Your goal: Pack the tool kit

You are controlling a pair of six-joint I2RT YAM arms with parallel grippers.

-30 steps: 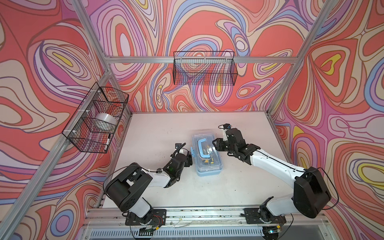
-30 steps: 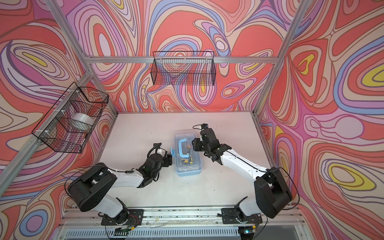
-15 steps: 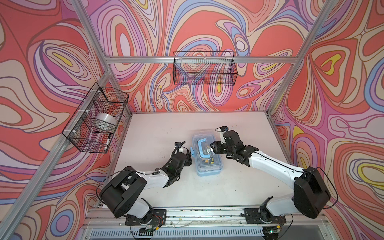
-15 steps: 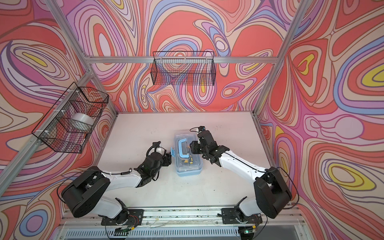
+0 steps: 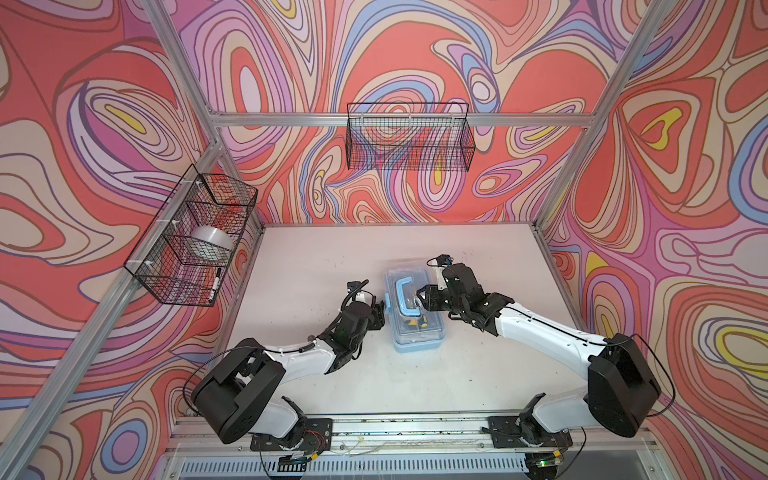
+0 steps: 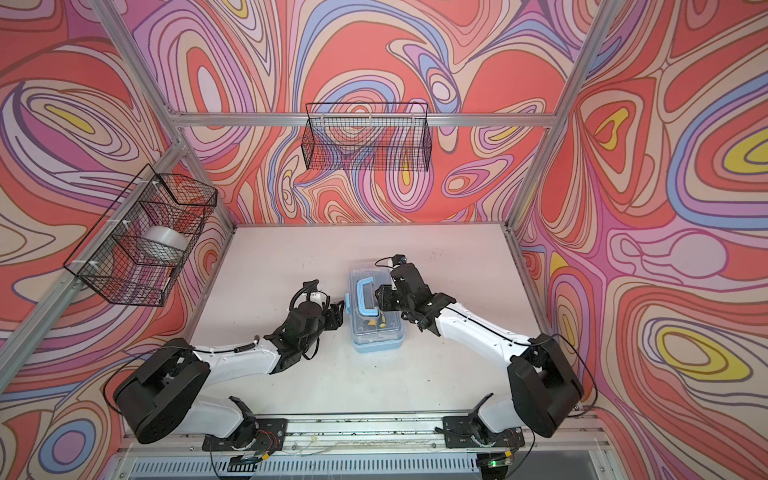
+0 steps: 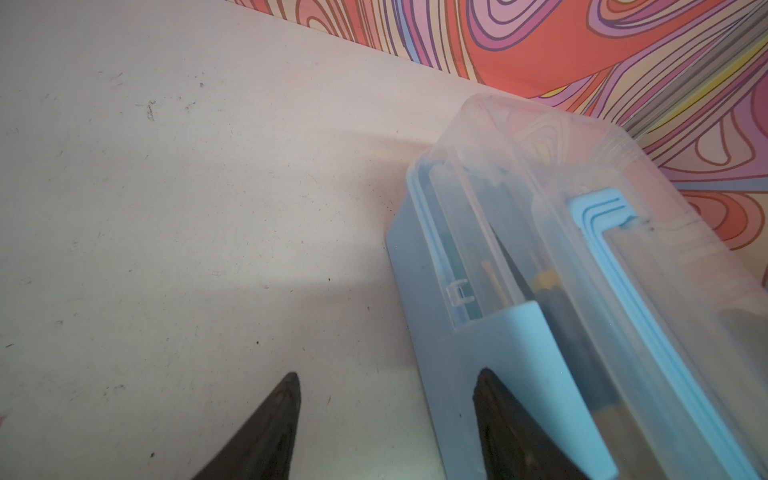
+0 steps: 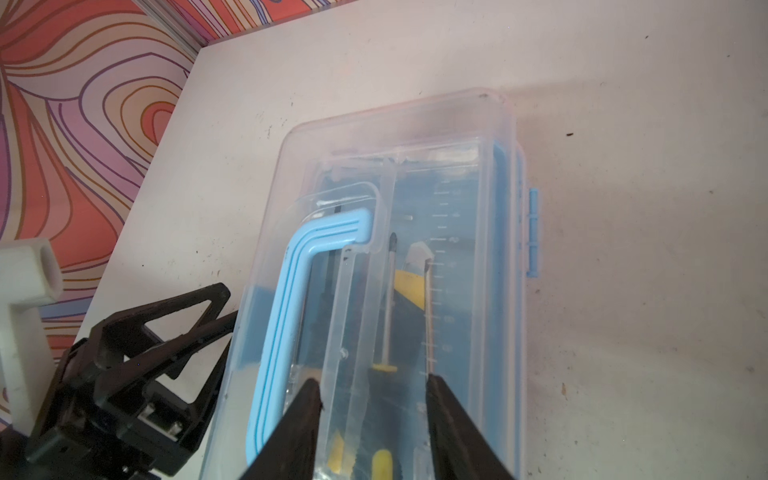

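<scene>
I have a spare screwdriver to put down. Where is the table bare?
The table is bare behind the case to the back wall, and in front of it to the rail. Crowded at the case's sides: left gripper at its latch, right gripper over the lid.

Tools (image 8: 388, 299) inside the tool kit (image 8: 457, 187) look blurred, indistinct.

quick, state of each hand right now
left hand: open, holding nothing, at the light-blue plastic case
right hand: open, over that case's clear lid

The whitish table (image 5: 316, 257) bears the tool kit (image 5: 419, 334) near its middle, lid (image 8: 457, 166) apparently shut.
</scene>
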